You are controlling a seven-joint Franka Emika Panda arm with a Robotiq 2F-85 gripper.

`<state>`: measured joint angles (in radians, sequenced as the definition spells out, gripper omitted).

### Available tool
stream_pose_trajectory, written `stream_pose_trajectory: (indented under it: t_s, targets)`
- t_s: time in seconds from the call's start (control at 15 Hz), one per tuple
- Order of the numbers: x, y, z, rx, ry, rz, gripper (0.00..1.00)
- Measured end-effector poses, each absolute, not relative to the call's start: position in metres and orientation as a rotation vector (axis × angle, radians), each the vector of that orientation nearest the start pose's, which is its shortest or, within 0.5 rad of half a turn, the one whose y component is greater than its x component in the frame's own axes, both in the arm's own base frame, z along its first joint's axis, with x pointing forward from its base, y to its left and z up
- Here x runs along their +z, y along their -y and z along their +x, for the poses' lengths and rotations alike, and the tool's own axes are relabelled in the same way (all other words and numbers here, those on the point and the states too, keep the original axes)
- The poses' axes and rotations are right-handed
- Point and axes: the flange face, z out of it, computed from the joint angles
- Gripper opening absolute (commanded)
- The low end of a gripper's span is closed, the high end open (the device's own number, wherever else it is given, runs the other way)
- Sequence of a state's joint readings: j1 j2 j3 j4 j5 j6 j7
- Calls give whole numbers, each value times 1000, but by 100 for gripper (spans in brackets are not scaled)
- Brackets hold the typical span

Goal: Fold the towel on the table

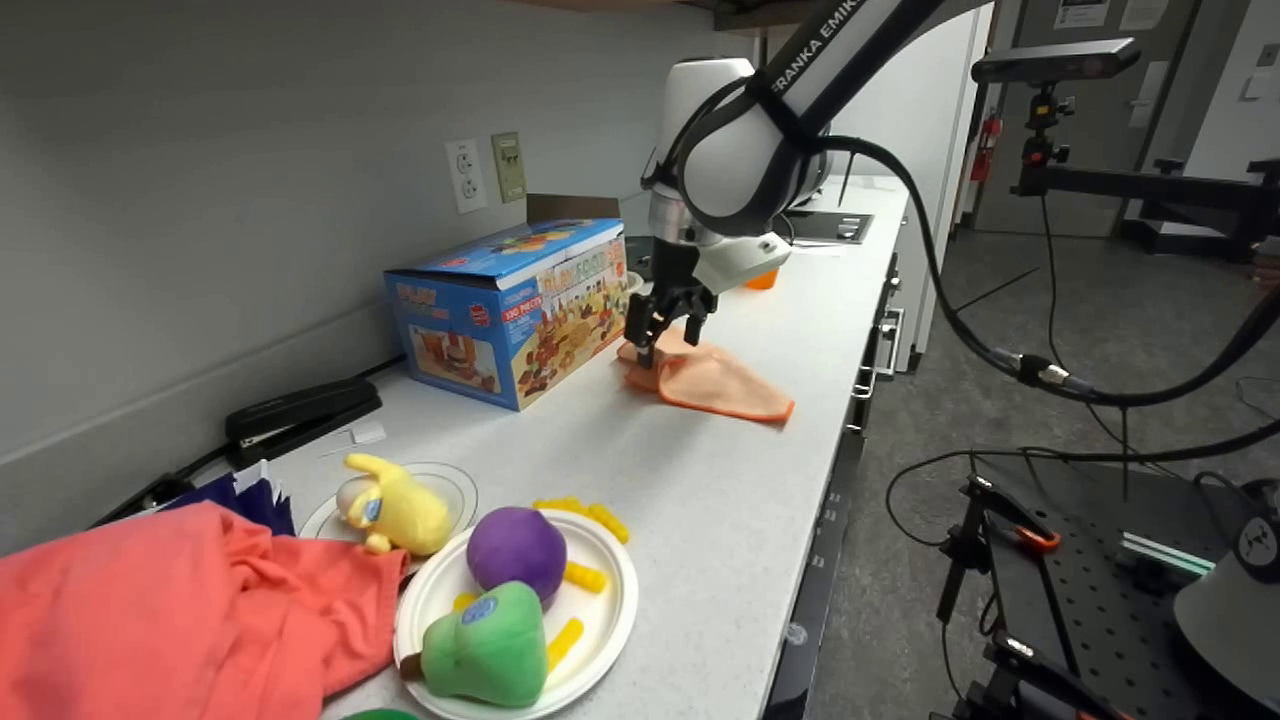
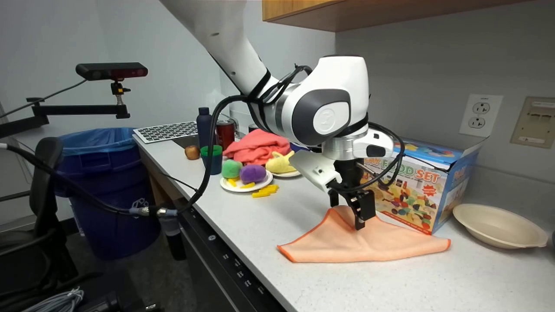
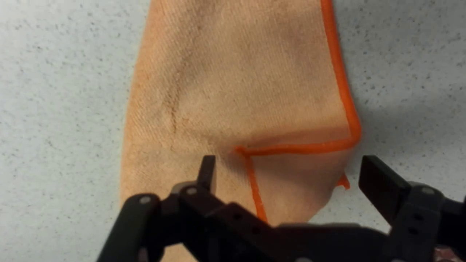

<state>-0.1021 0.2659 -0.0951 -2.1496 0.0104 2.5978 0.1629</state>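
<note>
A peach towel [image 1: 720,382] with a bright orange hem lies on the white speckled counter; it also shows in an exterior view [image 2: 368,245] and the wrist view [image 3: 240,80]. It is partly folded over, with a small flap turned back near the gripper. My gripper [image 1: 670,347] points down at the towel, and it also shows in an exterior view [image 2: 347,214]. In the wrist view the gripper [image 3: 287,163] is open, one finger over the towel and one beyond its hemmed edge. The flap lies between the fingers, not pinched. Whether the fingertips touch the towel is unclear.
A play food box [image 1: 510,310] stands close beside the towel against the wall. A beige bowl [image 2: 498,225] sits near the box. A white plate [image 1: 610,640] with plush toys, a red cloth [image 1: 200,600] and a black stapler [image 1: 300,410] are farther along the counter.
</note>
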Motion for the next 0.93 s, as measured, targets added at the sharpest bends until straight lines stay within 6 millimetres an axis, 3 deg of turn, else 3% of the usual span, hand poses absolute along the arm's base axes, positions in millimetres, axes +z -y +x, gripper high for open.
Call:
stream_pose_trajectory:
  t_s: [0.33, 0.6, 0.8, 0.93]
  targets:
    - [300, 120, 573, -303, -585, -3095, 100]
    - [318, 121, 571, -347, -630, -3033, 100]
    - [326, 129, 560, -353, -701, -2927, 100]
    - [321, 143, 548, -312, -760, -2864, 100]
